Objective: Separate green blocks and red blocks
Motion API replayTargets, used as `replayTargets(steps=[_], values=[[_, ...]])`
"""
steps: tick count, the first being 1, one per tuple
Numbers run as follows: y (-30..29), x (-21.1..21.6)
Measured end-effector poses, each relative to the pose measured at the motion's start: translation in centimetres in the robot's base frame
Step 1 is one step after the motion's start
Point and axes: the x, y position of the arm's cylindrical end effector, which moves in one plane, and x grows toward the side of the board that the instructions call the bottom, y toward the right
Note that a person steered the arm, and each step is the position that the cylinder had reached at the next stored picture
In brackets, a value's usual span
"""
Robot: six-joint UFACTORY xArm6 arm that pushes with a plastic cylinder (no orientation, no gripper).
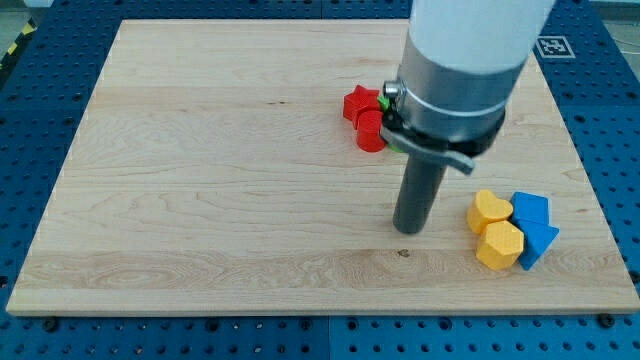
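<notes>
While the wooden tabletop (220, 180) fills most of the view, the arm (460, 70) is seen coming down from the view's top, right of centre, as a pale cylinder with a grey collar. From the collar a straight dark rod (420, 195) hangs, and its lower end, my tip (409, 230), is set on the bare wood in the right half of the tabletop, nearer the bottom edge than the top edge. No jaws are carried by this tool: it is a plain rod, nothing is gripped by it, and no block is touched by my tip.

Two red blocks are found above my tip and slightly to the view's left, closer to the top edge: a red star-shaped block (357, 103) and, touching it on its lower right, a red cylinder block (371, 132). A green block (384, 100) is glimpsed just beside the red pair on their right, largely hidden behind the collar, so its shape cannot be told. Whether it touches the red blocks cannot be told either.

Near the bottom-right corner a tight cluster is gathered, to the view's right of my tip and apart from it: a yellow heart-shaped block (488, 211), a yellow hexagonal block (499, 245) below it, and two blue blocks (532, 209) and (540, 241) pressed against their right sides.
</notes>
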Motion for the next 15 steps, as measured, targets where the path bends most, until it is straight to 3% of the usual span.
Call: replayTargets(steps=[1,5,8,15], values=[[-0.2,-2.2],[1.2,-2.2],[1.1,-7.7],[0.7,-10.9]])
